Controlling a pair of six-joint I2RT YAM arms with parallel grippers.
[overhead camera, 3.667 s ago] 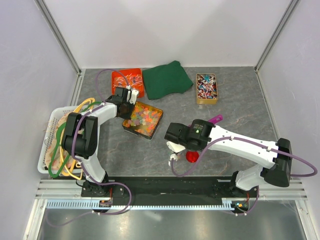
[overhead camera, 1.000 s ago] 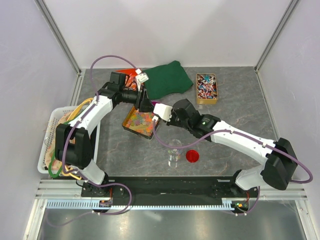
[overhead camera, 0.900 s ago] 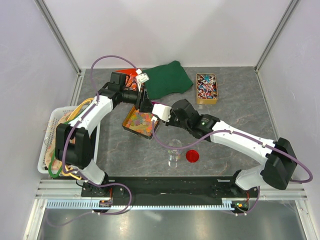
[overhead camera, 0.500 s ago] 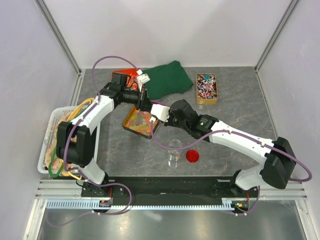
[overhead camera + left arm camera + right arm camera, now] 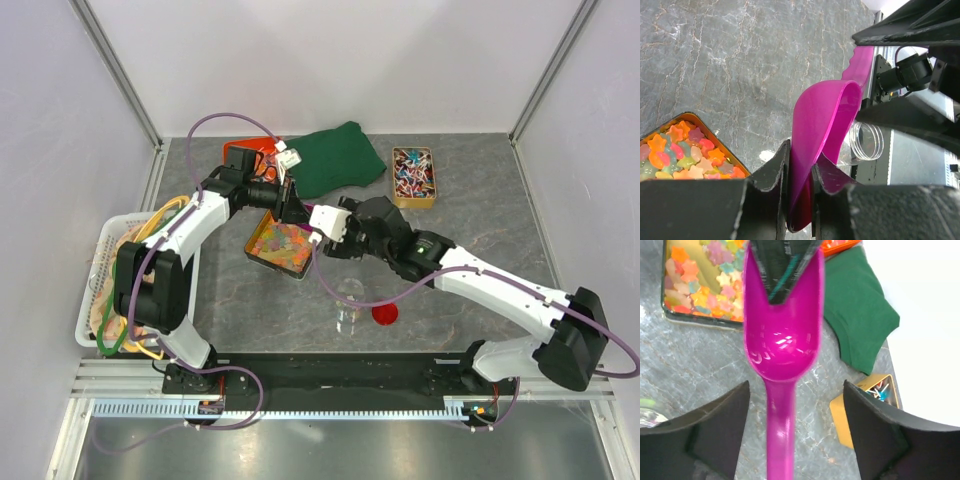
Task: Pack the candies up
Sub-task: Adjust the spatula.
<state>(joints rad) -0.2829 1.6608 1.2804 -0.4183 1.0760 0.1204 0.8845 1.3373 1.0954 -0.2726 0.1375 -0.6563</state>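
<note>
Candies [image 5: 280, 243] lay in the tin [image 5: 695, 319] left of centre. Within the last second the left gripper [image 5: 800, 165] had clamped the pink scoop [image 5: 785, 340] by its bowl, and the right gripper [image 5: 795, 390] had released the handle, jaws wide.

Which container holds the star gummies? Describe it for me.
Find the dark green cloth at the back of the grey table. Just nearer and left of it sits a shallow tin. Only it holds loose star-shaped candies; the right-hand box holds wrapped sweets.
</note>
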